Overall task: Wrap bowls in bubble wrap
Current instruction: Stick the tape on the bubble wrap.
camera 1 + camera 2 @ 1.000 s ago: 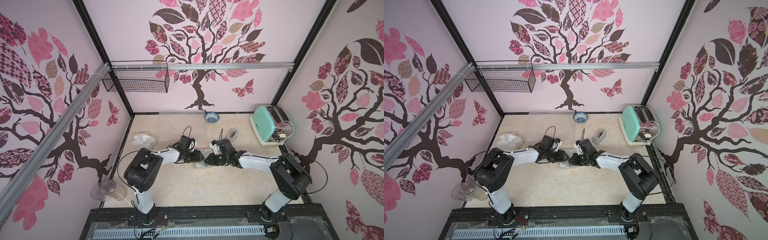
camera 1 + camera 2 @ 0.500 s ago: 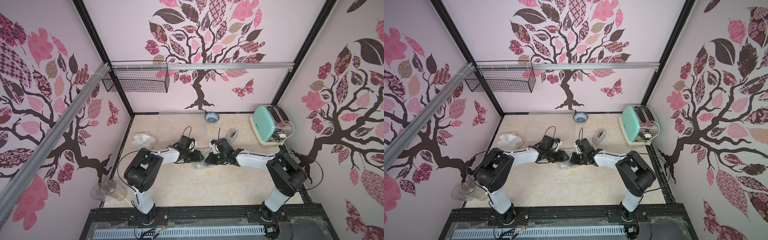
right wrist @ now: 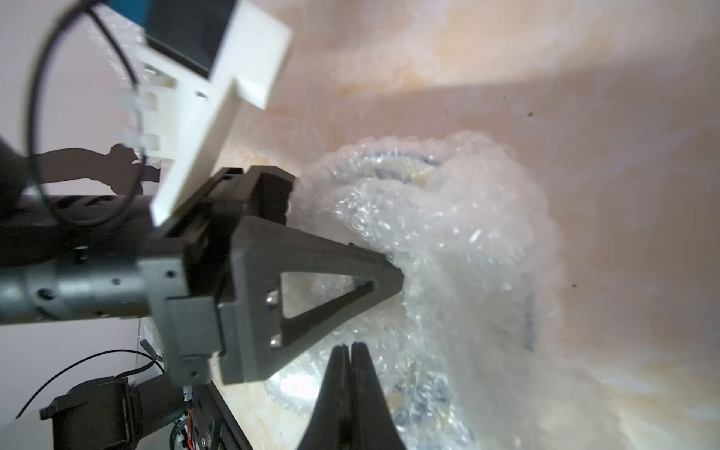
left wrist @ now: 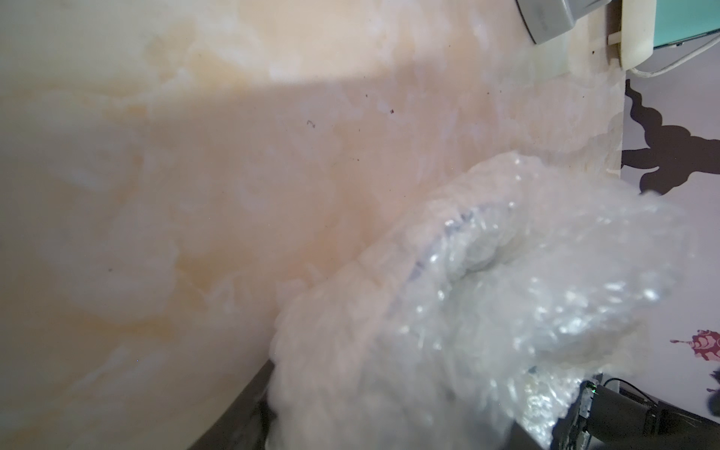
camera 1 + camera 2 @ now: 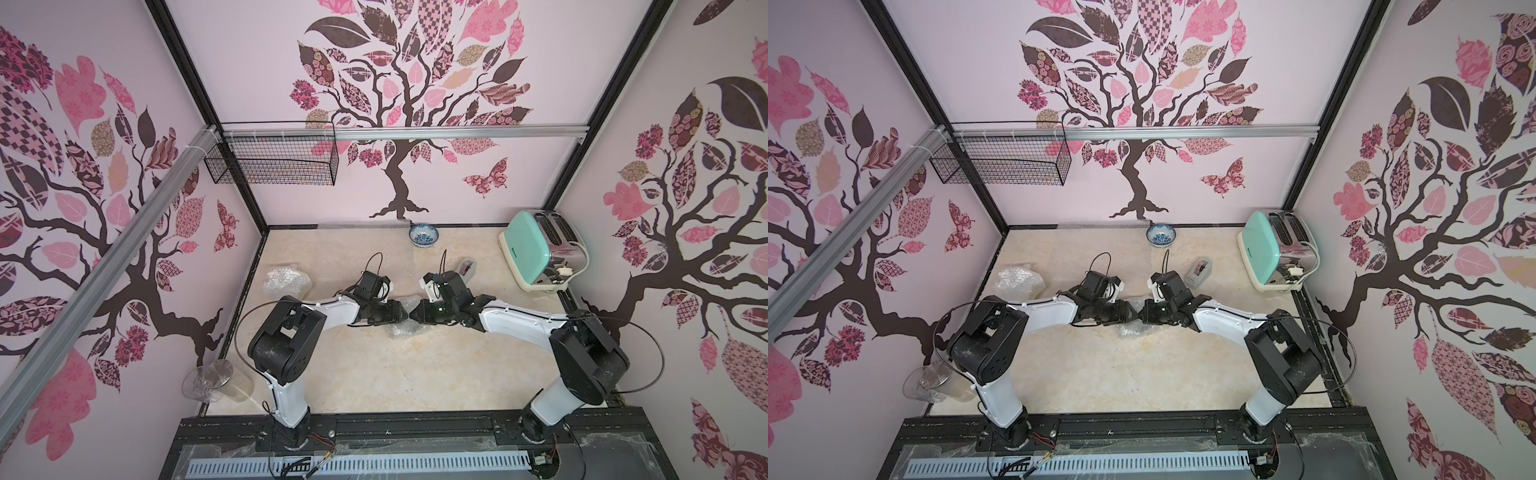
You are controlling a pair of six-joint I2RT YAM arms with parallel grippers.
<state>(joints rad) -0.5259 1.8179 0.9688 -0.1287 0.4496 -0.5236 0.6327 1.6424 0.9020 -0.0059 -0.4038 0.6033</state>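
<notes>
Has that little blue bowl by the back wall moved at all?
No. The blue bowl sits where it was, just right of the painted tree trunk.

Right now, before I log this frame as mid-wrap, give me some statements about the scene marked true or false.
1. An unwrapped blue-and-white bowl stands at the far edge of the table. True.
2. The right gripper is wide open. False: its jaws are closed together.
3. The toaster sits on the robot's left. False: it is at the far right.
4. A wrapped bundle lies alone toward the left wall. True.
5. The left gripper and the right gripper meet at a bubble-wrapped bowl mid-table. True.
</notes>
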